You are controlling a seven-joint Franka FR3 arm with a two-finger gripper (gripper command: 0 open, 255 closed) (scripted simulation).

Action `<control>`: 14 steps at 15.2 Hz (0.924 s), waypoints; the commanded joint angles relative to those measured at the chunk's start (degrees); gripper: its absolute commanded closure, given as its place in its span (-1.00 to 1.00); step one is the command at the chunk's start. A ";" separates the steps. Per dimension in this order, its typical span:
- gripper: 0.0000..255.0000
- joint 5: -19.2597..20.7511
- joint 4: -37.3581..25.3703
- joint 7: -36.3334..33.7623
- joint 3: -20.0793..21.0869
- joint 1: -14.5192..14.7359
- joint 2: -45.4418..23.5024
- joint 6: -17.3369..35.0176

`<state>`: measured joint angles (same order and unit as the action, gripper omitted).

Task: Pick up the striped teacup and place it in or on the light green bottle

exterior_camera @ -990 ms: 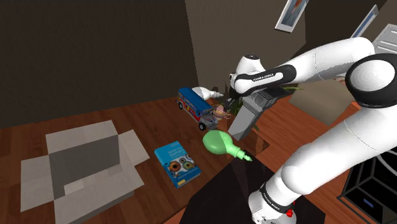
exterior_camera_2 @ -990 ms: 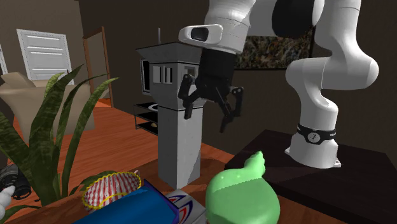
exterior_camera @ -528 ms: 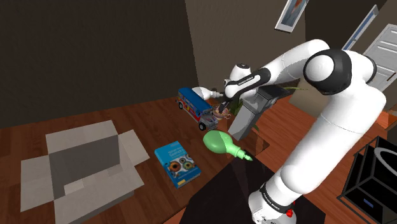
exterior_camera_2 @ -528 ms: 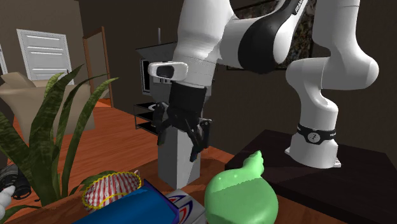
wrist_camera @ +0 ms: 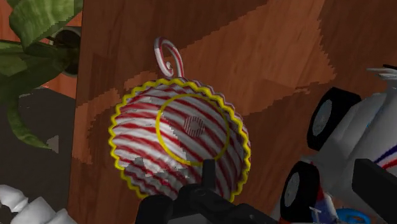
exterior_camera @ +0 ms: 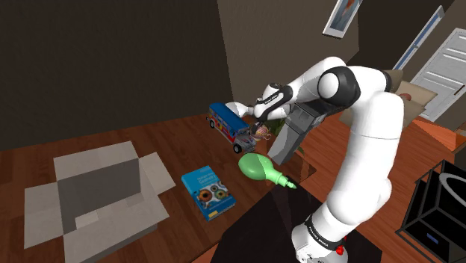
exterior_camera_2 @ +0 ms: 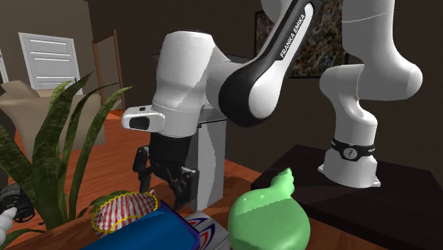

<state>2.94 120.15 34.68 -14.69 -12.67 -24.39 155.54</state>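
striped teacup [wrist_camera: 181, 143] looking light, stiff, prob fragile | fingers [exterior_camera_2: 142, 169] hanging open just above | judging best hold: pinching across rim [wrist_camera: 180, 81], not thin handle [wrist_camera: 167, 56]

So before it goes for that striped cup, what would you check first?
1. The striped teacup is centred under the jaws: not ok, it sits left of their middle in the wrist view.
2. The jaws are open: ok, they stand apart in the second exterior view.
3. The jaws are down around the cup: not ok, they hang above it, touching nothing.
4. The cup is upright, mouth up: ok.
5. There is room beside the toy bus: cannot tell, its wheels sit close to the cup.
6. The light green bottle is ready: ok, it lies on its side with nothing on it.
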 commanded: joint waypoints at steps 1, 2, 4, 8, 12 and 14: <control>-1.00 -1.26 -3.65 1.74 0.99 -1.72 -4.20 0.97; -1.00 -1.73 -5.69 2.39 1.49 -2.50 -6.29 1.20; -1.00 -1.99 -6.39 2.56 1.82 -2.93 -7.79 2.03; -1.00 -2.53 -7.93 2.94 2.40 -3.72 -10.86 3.58; -1.00 -2.77 -8.59 3.10 2.60 -3.99 -12.08 4.15; -1.00 -2.81 -8.59 3.13 2.58 -3.97 -12.09 4.15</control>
<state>0.19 111.42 37.93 -12.53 -16.92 -35.79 159.50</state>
